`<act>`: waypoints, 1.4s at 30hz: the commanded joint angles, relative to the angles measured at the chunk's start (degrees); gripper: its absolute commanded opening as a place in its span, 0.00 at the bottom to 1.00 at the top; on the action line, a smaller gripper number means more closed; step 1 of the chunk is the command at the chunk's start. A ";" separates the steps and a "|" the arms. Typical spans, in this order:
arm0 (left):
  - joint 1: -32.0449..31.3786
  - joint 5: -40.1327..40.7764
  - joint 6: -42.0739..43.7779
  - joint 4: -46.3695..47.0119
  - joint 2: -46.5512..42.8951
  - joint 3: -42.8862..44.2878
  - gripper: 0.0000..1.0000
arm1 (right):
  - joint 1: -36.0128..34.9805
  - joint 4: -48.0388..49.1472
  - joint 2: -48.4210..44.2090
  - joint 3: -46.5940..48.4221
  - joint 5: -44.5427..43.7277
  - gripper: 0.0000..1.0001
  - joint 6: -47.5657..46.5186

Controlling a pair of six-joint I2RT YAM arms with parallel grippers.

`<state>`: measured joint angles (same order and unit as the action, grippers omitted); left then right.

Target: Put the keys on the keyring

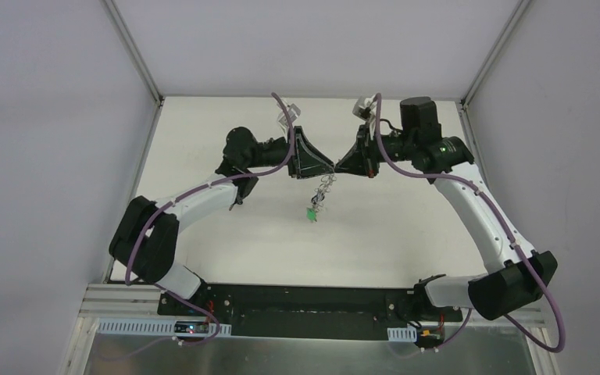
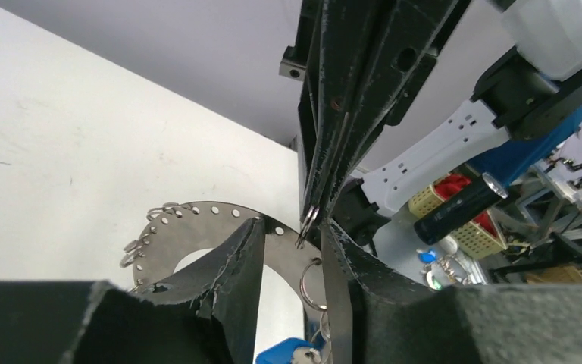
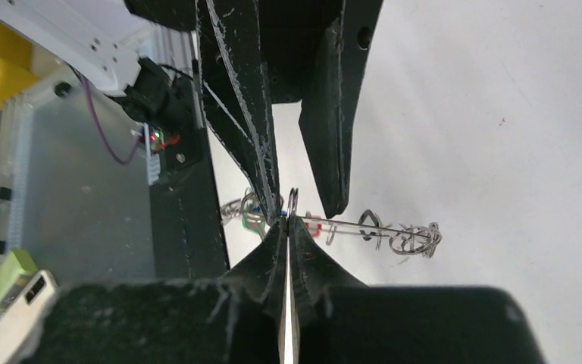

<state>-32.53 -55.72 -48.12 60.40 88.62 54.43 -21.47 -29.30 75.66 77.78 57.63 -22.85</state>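
The keyring (image 2: 197,221) is a flat grey metal hoop with a row of small holes. It hangs in the air between my two grippers (image 1: 324,187), with small rings, keys and a green tag (image 1: 311,212) below it. My right gripper (image 3: 288,220) is shut on a small split ring (image 3: 292,201) at the hoop's edge (image 2: 308,220). My left gripper (image 2: 292,224) faces it tip to tip, jaws apart, with the hoop's arc showing in the gap. Another split ring (image 2: 311,280) with a blue-headed key (image 2: 288,353) hangs from a hole. In the right wrist view the hoop is edge-on (image 3: 364,225).
The white table (image 1: 226,234) lies under the hoop. The black base rail (image 1: 297,301) runs along the near edge. Grey walls and metal frame posts (image 1: 133,55) close in the back and sides. Beyond the table is a black cylinder (image 2: 462,205).
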 commanded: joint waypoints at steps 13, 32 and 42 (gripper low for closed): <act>-1.02 -5.76 34.14 -36.78 -8.38 6.41 0.34 | -7.87 -18.95 4.20 11.59 -14.44 0.00 -16.02; -1.39 -7.67 36.87 -38.92 -6.21 8.38 0.15 | -8.09 -20.03 6.77 12.21 -10.76 0.00 -15.85; -2.07 -8.35 36.59 -38.55 -5.65 8.48 0.05 | -8.14 -19.03 7.23 11.75 -9.55 0.00 -14.92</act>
<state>-33.80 -61.45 -12.56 20.21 82.61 60.47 -29.30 -49.95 83.02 87.24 45.47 -37.91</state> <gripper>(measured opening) 0.082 0.005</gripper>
